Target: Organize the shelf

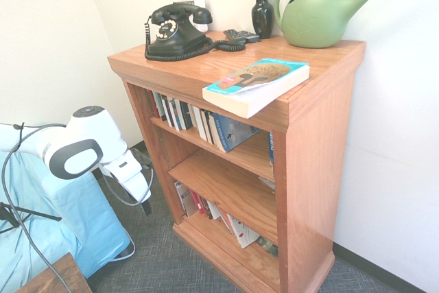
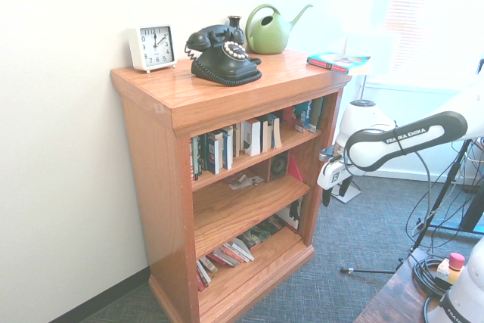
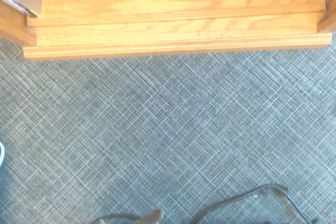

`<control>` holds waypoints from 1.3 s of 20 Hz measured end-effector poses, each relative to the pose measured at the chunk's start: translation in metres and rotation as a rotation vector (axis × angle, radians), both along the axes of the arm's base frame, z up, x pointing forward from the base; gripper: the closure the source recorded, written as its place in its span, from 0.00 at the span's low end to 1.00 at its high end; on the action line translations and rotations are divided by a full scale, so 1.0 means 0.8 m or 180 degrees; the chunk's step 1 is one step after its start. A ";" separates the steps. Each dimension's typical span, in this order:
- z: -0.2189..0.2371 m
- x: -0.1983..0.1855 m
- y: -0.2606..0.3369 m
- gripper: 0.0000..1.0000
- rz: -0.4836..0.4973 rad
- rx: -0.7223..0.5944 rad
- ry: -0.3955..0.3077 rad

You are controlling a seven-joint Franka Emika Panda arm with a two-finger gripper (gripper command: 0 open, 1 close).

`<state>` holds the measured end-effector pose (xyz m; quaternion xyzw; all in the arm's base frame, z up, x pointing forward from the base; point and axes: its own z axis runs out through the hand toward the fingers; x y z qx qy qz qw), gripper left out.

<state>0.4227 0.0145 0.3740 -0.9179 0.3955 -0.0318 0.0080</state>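
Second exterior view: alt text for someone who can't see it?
Wooden bookcase with books on its tiers; on top stand a clock, black phone, vase, green watering can and book. At right, the open gripper hangs beside it, empty.

Paperback [image 1: 257, 86] jutting over bookcase's [image 1: 319, 190] front edge

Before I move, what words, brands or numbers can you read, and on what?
"FRANKA EMIKA": robot arm
"12", "6" and other hour numerals: white square clock
Too small or blurred: paperback on the shelf top, book spines on the tiers, rotary telephone's dial
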 end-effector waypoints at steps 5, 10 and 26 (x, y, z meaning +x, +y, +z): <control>0.007 0.005 -0.010 0.00 0.0052 -0.0193 -0.0064; 0.038 0.017 -0.059 0.00 0.0187 -0.0744 -0.0263; 0.208 0.012 -0.190 0.00 0.0748 -0.3104 -0.0836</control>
